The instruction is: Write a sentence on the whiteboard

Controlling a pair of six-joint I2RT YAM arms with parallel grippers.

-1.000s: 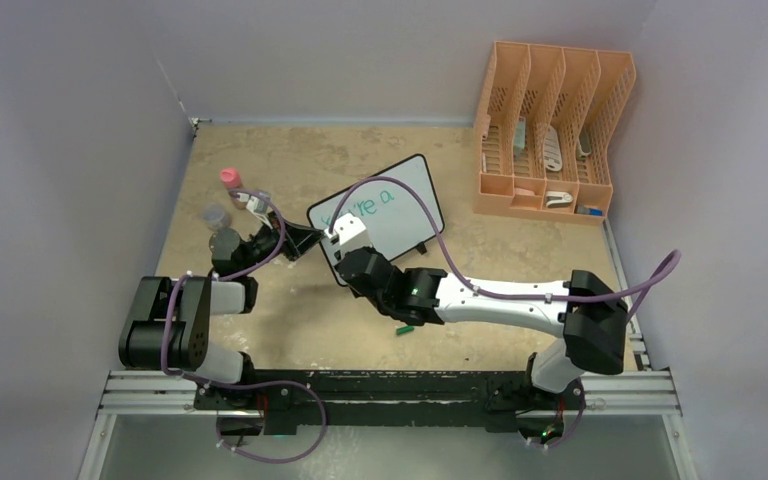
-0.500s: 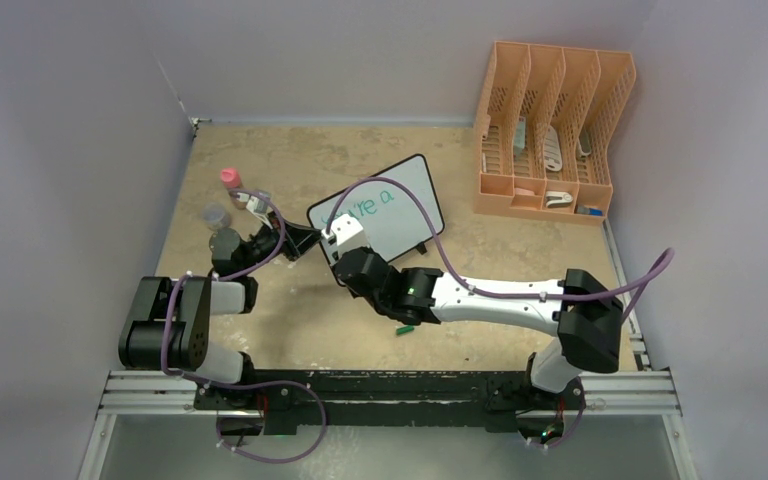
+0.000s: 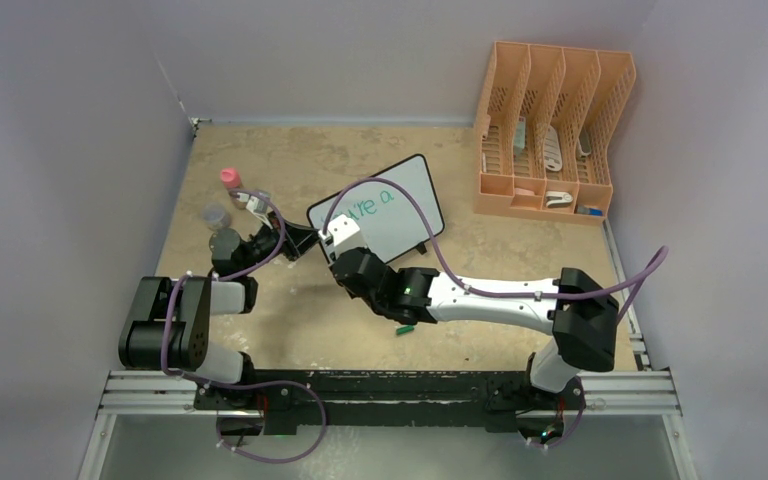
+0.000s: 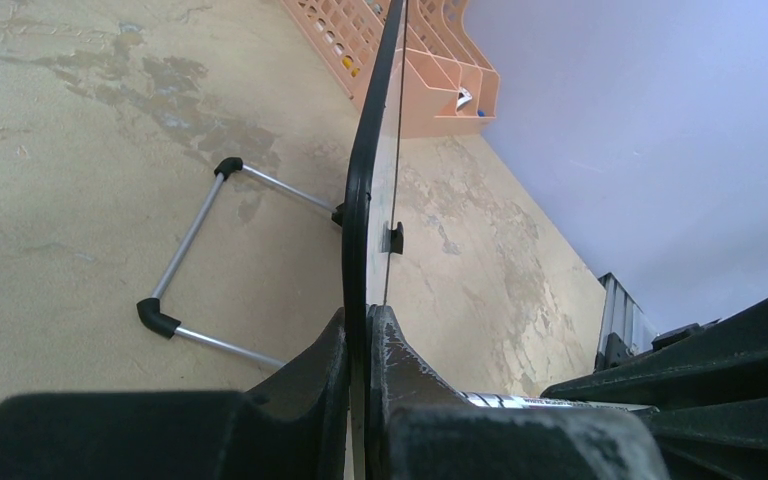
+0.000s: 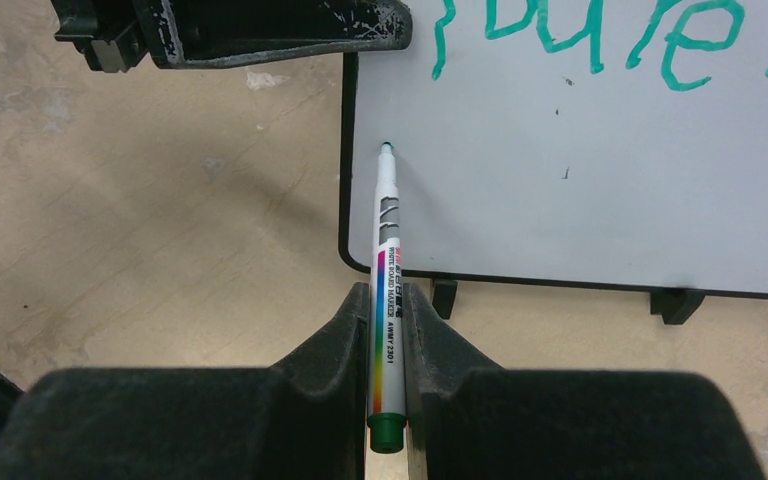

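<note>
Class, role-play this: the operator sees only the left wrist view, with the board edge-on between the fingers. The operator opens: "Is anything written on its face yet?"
Observer: Yes. Teal lettering runs along the top of the whiteboard; it reads roughly "you're a".
Operator: Where is the pen?
Observer: The right gripper is shut on a marker, with its tip at the board's left edge, below the lettering.
Operator: Anything loose nearby?
Observer: A small green piece lies on the table under the right arm.
</note>
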